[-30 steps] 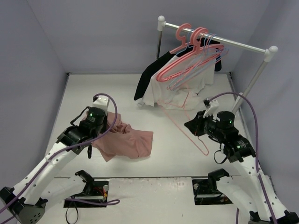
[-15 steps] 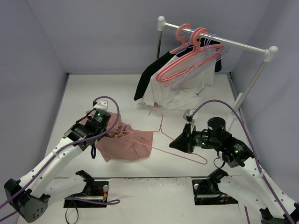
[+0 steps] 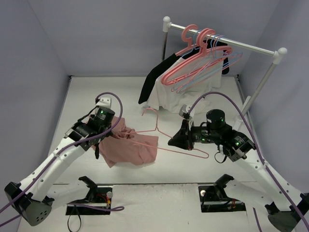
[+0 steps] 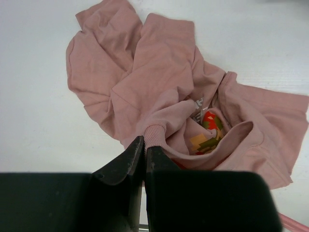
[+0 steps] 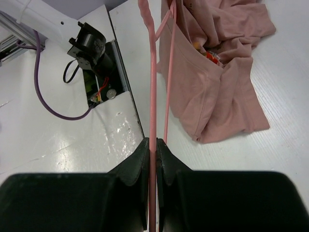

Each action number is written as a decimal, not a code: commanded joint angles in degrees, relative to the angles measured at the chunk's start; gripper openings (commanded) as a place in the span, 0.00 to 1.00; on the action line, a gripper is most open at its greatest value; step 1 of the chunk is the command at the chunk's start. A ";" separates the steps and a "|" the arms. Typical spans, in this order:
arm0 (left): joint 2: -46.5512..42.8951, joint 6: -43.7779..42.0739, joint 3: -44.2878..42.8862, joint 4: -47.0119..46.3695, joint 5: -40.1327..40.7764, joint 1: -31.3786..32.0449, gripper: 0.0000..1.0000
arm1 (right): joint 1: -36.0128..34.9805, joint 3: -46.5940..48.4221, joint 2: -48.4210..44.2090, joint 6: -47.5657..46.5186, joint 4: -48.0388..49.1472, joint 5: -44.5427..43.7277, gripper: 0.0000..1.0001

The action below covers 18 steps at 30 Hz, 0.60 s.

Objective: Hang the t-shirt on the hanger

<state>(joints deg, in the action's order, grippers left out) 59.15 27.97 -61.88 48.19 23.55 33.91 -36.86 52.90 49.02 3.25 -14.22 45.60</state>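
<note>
Jaws of the right gripper (image 5: 150, 141) clamp the thin pale-pink wire hanger (image 5: 151, 72), whose long axis points toward 9 o'clock in the top view. There lies the crumpled salmon-pink cloth t-shirt (image 3: 135, 147), its ribbed collar pinched by the left gripper (image 4: 145, 141).

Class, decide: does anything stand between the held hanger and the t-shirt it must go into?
Nothing visible does. The right gripper holds the hanger, whose far end reaches the edge of the t-shirt. The left gripper pinches the t-shirt.
</note>
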 commanded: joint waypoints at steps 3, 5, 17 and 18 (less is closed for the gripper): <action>0.14 0.79 -4.68 -0.58 0.18 0.19 0.00 | -2.54 5.55 3.95 -2.50 6.75 0.69 0.00; 0.63 0.84 -4.78 -0.64 -0.53 0.19 0.00 | -3.17 5.25 4.29 -2.65 7.47 0.05 0.00; -1.14 -0.38 -7.13 0.06 -5.28 0.19 0.00 | -5.69 2.38 8.03 -2.64 17.63 -1.92 0.00; -1.24 -0.46 -7.40 0.15 -5.65 0.19 0.00 | -5.87 2.19 8.50 -2.64 17.75 -1.92 0.00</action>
<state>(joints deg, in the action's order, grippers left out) 59.75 27.90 -65.23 48.57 19.42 33.91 -41.84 55.28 55.96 1.25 -4.97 43.92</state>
